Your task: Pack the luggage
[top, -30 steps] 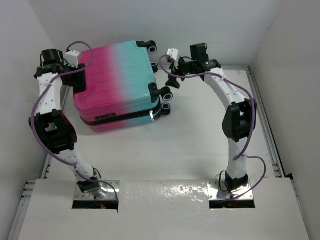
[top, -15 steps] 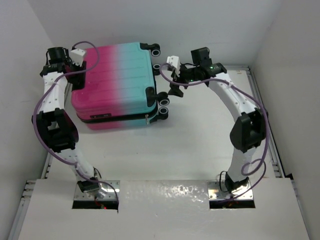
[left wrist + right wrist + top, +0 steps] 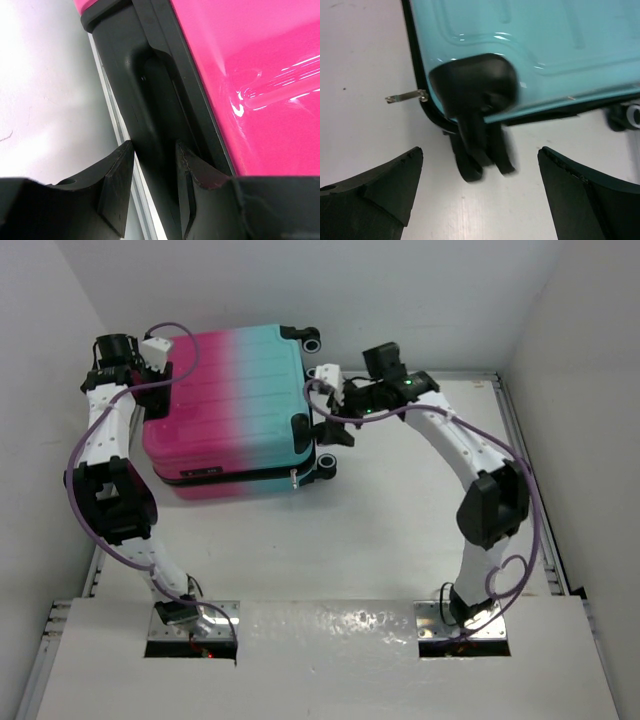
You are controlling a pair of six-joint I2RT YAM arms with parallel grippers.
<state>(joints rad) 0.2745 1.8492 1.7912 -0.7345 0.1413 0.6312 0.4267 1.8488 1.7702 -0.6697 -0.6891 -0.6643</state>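
Note:
The luggage [image 3: 235, 405], a closed hard shell fading from pink to teal, lies flat at the back left of the table. My left gripper [image 3: 158, 368] is at its pink end. In the left wrist view the left gripper [image 3: 154, 175] is shut on the black handle [image 3: 150, 100], one finger on each side. My right gripper [image 3: 335, 420] hovers at the teal end, wide open. In the right wrist view the right gripper [image 3: 480, 195] has a black wheel [image 3: 480, 150] just ahead of its fingers, untouched. A metal zipper pull [image 3: 405, 98] sticks out from the seam.
White walls close in the table on the left, back and right. A metal rail [image 3: 535, 500] runs along the right edge, and another rail [image 3: 114, 125] lies just left of the suitcase. Bare table [image 3: 380, 530] lies between the suitcase and the arm bases.
The luggage has turned a little with the left gripper on its handle. My right gripper has moved toward the front, closer to the near wheel.

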